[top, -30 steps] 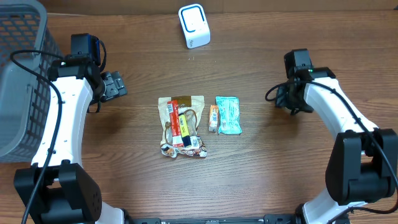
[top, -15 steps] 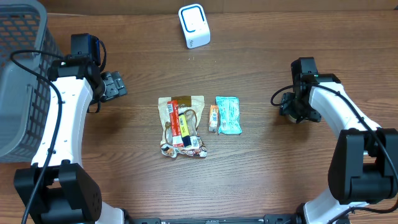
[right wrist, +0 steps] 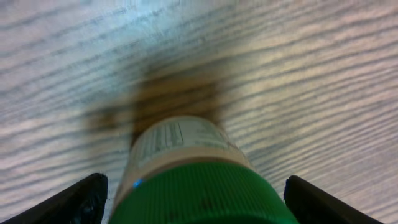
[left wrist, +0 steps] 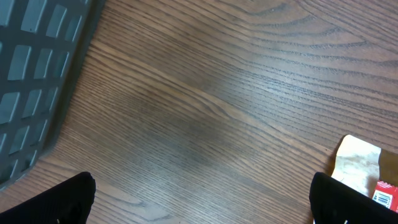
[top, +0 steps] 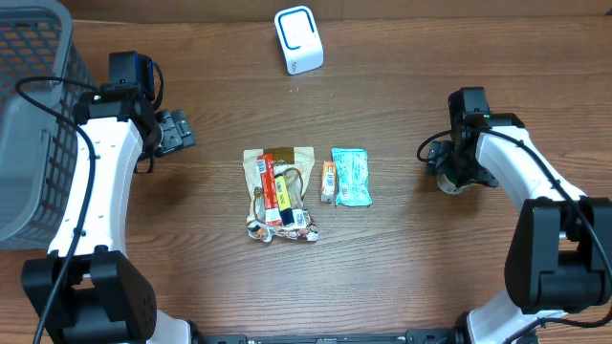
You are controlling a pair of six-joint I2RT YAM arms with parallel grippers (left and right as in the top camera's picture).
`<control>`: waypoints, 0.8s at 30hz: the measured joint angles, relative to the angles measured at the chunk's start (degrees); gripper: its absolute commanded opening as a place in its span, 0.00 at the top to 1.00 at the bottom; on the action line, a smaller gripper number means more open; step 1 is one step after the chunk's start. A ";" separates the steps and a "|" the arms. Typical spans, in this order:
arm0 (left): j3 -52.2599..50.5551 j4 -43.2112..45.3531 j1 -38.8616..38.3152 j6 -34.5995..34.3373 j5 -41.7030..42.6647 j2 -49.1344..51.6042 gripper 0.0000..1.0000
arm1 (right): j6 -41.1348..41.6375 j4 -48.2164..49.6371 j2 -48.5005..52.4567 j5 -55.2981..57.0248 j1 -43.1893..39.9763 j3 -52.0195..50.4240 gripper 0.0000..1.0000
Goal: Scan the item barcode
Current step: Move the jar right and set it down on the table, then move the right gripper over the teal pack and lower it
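A white bottle with a green cap [right wrist: 193, 186] stands upright on the wooden table, close under my right wrist camera. My right gripper [right wrist: 199, 202] is open around it, and each fingertip stands apart from the cap. From overhead the bottle [top: 448, 181] peeks out beneath the right gripper [top: 453, 168] at the table's right side. The white barcode scanner [top: 298, 39] sits at the back centre. My left gripper [top: 178, 131] is open and empty over bare wood at the left, its fingertips [left wrist: 69, 200] wide apart.
A brown snack pouch [top: 278, 192] with red and yellow packets on it lies mid-table, a teal packet [top: 351, 177] beside it. A grey mesh basket [top: 29, 115] fills the far left. In the left wrist view the basket wall [left wrist: 37, 68] and the pouch's corner [left wrist: 357, 163] show.
My right gripper moved a little toward the near right and opened its jaws, letting go of the green-capped bottle, which now stands on the table. The left arm stayed still.
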 measured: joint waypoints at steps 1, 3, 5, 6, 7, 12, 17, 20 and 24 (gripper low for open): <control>0.00 0.00 0.00 0.00 0.00 0.00 0.00 | -0.15 0.42 0.00 0.00 0.00 0.00 0.08; 0.00 -0.02 0.00 0.00 0.00 0.00 0.00 | -1.25 0.28 0.00 -0.02 -0.02 0.42 0.08; 0.00 -0.02 0.00 0.00 0.00 0.00 0.00 | -2.67 -0.72 0.00 0.00 0.00 2.03 0.08; 0.00 -0.02 0.00 0.00 0.00 0.00 0.00 | -3.17 -1.81 0.02 -0.02 0.00 3.82 0.08; 0.00 -0.02 0.00 0.00 0.00 0.00 0.00 | -3.61 -2.60 0.02 0.00 -0.02 5.77 0.08; 0.00 -0.02 0.00 0.00 0.00 0.00 0.00 | -4.81 -4.61 0.00 -1.68 0.13 21.44 0.07; 0.00 0.00 0.00 0.00 0.00 0.00 0.00 | -3.28 -3.04 -0.26 -11.19 0.72 25.75 0.07; 0.00 0.00 0.00 0.00 0.00 0.00 0.00 | -1.01 -4.04 -0.20 -18.62 1.55 25.79 0.14; 0.00 0.00 0.00 0.00 0.00 0.00 0.00 | 0.98 -7.17 -0.13 -24.85 3.67 25.77 0.23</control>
